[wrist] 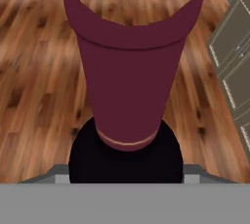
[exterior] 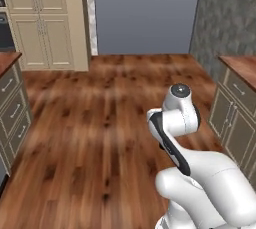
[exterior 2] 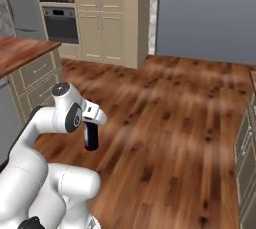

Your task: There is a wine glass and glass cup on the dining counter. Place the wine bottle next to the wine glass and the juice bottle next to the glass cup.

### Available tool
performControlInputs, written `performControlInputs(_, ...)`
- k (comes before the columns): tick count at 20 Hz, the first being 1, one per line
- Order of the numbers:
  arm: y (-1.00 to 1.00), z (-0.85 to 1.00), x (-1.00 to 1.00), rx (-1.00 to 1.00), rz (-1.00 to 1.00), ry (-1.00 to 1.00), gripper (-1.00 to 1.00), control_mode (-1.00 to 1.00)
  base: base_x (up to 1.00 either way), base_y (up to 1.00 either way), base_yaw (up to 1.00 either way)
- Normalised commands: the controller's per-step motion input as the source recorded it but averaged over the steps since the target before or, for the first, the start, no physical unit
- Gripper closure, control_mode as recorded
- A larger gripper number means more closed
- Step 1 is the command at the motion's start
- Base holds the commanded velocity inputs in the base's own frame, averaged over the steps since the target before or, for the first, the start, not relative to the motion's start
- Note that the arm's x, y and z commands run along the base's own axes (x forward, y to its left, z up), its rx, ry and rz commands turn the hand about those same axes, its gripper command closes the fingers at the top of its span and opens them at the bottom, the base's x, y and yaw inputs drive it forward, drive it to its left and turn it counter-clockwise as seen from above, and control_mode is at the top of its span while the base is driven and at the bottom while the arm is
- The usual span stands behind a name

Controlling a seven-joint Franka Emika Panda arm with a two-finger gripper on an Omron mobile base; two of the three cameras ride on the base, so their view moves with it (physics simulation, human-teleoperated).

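Note:
My gripper (exterior 2: pixel 91 124) hangs low in front of the folded arm, shut on the wine bottle (exterior 2: pixel 91 137), which shows as a slim dark shape pointing down over the floor. In the hand view the wine bottle (wrist: pixel 129 96) is very close, its dark red neck widening toward the camera and its black body below. The grey fingers show on either side of the bottle. The wine glass, the glass cup and the juice bottle are out of view. I cannot tell whether either wood-topped counter here is the dining counter.
Open wood floor (exterior: pixel 100 123) stretches ahead. A wood-topped counter with drawers (exterior: pixel 11 108) stands at the left and another cabinet run (exterior: pixel 235 118) at the right. Tall beige cabinets (exterior: pixel 42 23) and a wall oven (exterior 2: pixel 60 23) stand at the far left.

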Motion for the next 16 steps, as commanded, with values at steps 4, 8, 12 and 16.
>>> performControlInputs(4,0.0,0.0,0.0,0.0,0.0,0.0,1.0,1.0,0.94,0.15,0.14)
performControlInputs(8,0.0,0.0,0.0,0.0,0.0,0.0,1.0,1.0,0.94,0.15,0.15)
performControlInputs(12,0.0,0.0,0.0,0.0,0.0,0.0,1.0,1.0,0.94,0.13,0.18)
performControlInputs(16,0.0,0.0,0.0,0.0,0.0,0.0,1.0,1.0,0.93,0.12,0.19)
